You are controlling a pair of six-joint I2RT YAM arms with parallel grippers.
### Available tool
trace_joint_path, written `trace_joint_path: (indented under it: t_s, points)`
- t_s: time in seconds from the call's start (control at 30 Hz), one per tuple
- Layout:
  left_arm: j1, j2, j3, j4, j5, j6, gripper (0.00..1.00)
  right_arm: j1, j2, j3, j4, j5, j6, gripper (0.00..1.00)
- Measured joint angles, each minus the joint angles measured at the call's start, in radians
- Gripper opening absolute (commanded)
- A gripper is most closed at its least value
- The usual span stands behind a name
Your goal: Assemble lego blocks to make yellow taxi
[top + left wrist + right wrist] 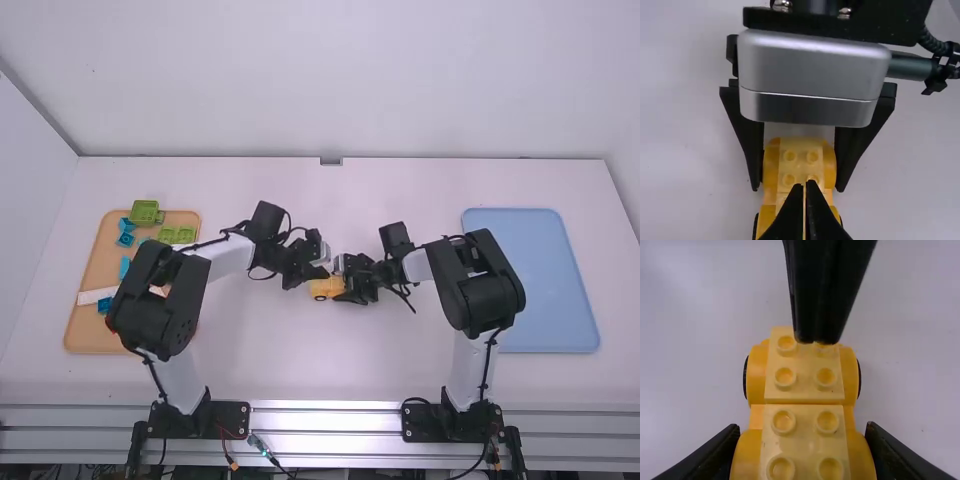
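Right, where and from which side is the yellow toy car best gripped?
Probably across the toy car at the end where the right end effector is, coming from above on that side. Its rounded sides face opposite ways, clear of the studs on top and the wheels at the other end, so two fingers could squeeze.

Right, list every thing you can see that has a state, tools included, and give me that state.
Taxi: partly built, top studs bare, gripped.
Wheels: fitted at the taxi's sides.
Left tool: shut, nothing gripped, tips over the taxi's top.
Right tool: closed on the taxi's sides.
Orange tray: flat, loaded.
Blue tray: flat.
Green blocks: on the orange tray.
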Motion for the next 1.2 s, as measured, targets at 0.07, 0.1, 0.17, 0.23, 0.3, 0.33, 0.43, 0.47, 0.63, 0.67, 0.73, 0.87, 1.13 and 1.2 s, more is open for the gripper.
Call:
trace_joint_path:
  t_s: [0.07,0.1,0.17,0.23,0.3,0.33,0.43,0.47,0.63,0.67,0.73,0.87,1.13,1.2]
  points:
    - [0.000,0.000,-0.005,0.005,0.000,0.000,0.02,0.000,0.000,0.000,0.000,0.000,-0.002,0.63]
    - [-0.001,0.000,-0.016,0.017,-0.005,0.000,0.02,0.000,0.000,0.000,0.000,0.000,0.000,0.63]
    - [-0.004,0.000,-0.034,0.041,-0.022,-0.002,0.02,0.000,0.000,0.000,0.000,0.000,0.000,0.63]
    - [-0.004,0.000,-0.061,0.095,-0.050,-0.022,0.02,0.000,0.000,0.000,0.000,0.000,0.000,0.63]
    - [-0.004,0.000,-0.077,0.130,-0.065,-0.042,0.02,0.000,0.000,0.000,-0.001,0.000,-0.002,0.63]
    - [-0.004,0.000,-0.087,0.146,-0.071,-0.053,0.02,0.000,0.000,0.000,-0.001,0.000,-0.003,0.63]
    - [-0.006,0.006,-0.103,0.161,-0.064,-0.069,0.02,0.000,0.000,0.000,0.002,0.002,-0.003,0.63]
    - [-0.006,0.014,-0.108,0.169,-0.054,-0.073,0.02,0.000,0.000,0.000,0.002,0.003,-0.004,0.63]
    - [-0.006,0.035,-0.107,0.187,-0.028,-0.079,0.02,0.000,0.000,0.000,0.001,0.002,-0.006,0.63]
    - [-0.004,0.042,-0.107,0.191,-0.017,-0.078,0.02,-0.003,0.000,0.000,-0.001,0.001,-0.007,0.63]
    - [-0.003,0.046,-0.107,0.193,-0.009,-0.074,0.02,-0.003,0.000,0.000,-0.001,0.000,-0.007,0.63]
    - [-0.003,0.049,-0.107,0.192,-0.010,-0.072,0.01,-0.003,0.000,0.000,-0.002,0.000,-0.007,0.63]
    - [-0.003,0.049,-0.046,0.006,-0.027,0.026,0.01,0.008,0.000,-0.001,-0.009,-0.008,-0.007,0.63]
    - [-0.003,0.056,-0.017,-0.049,-0.035,0.042,0.01,0.009,0.000,-0.001,-0.008,-0.011,-0.007,0.63]
